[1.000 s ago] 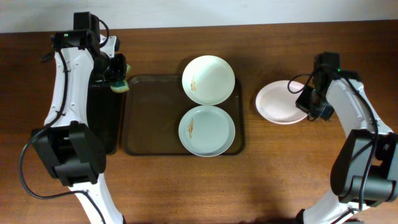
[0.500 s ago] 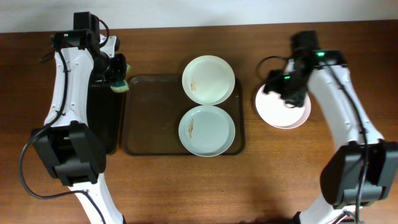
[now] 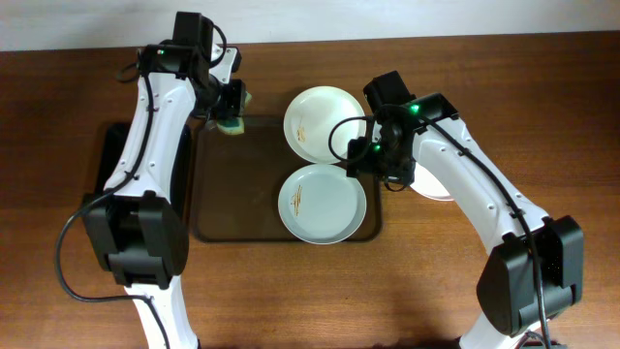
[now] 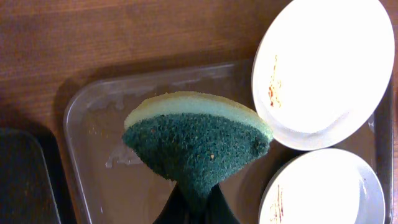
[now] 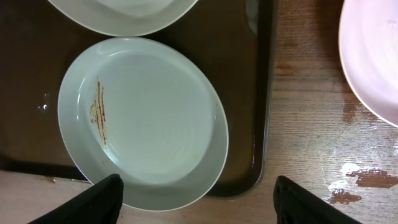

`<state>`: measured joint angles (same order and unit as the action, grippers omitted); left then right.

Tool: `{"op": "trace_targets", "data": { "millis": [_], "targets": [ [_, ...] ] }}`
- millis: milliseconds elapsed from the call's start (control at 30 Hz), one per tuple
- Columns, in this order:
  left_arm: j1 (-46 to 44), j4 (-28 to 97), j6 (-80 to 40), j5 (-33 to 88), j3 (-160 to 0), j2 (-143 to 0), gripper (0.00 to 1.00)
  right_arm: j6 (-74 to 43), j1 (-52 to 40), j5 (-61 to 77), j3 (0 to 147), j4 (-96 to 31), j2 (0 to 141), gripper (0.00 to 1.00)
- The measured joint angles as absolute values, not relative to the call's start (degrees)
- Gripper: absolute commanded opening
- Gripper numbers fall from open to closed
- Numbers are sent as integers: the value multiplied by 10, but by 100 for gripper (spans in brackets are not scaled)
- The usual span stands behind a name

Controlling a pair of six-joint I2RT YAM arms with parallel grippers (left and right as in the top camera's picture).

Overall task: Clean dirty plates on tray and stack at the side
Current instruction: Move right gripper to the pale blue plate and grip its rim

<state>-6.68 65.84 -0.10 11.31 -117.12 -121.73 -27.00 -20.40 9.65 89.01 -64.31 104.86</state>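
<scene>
Two white plates lie on the dark-brown tray [image 3: 232, 194]: the far one [image 3: 325, 124] and the near one [image 3: 323, 204], each with thin orange-brown streaks. A third plate [image 3: 433, 184] rests on the table right of the tray, mostly hidden by my right arm. My left gripper [image 3: 231, 109] is shut on a green-and-yellow sponge [image 4: 196, 146] above the tray's far-left corner, left of the far plate [image 4: 323, 62]. Over the tray's right edge my right gripper [image 3: 373, 160] stands open and empty, its fingers straddling the near plate's [image 5: 143, 118] right rim and the tray rim [image 5: 264, 93].
A narrow black tray [image 3: 107, 160] lies left of the brown tray, partly under my left arm. Reddish-brown smears [image 5: 367, 177] mark the wooden table beside the third plate [image 5: 373, 56]. The tray's left half holds no plate.
My right arm swung left from the plate on the table to the tray's right edge, and its jaws opened. My left arm carried the sponge right, from the black tray to the brown tray's far-left corner.
</scene>
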Motion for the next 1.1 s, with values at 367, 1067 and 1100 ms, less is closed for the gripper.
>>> {"op": "trace_targets", "data": {
  "millis": [367,1067,1100],
  "targets": [
    [-64,738,-1,105,-1171,-1217,1,-286,-232,80,877,-631,1061,74],
    [-64,721,33,102,-1133,-1217,1,-232,-232,63,687,-441,1063,17],
    [-63,719,34,101,-1133,-1217,1,-231,-232,66,681,-439,1063,11]
  ]
}}
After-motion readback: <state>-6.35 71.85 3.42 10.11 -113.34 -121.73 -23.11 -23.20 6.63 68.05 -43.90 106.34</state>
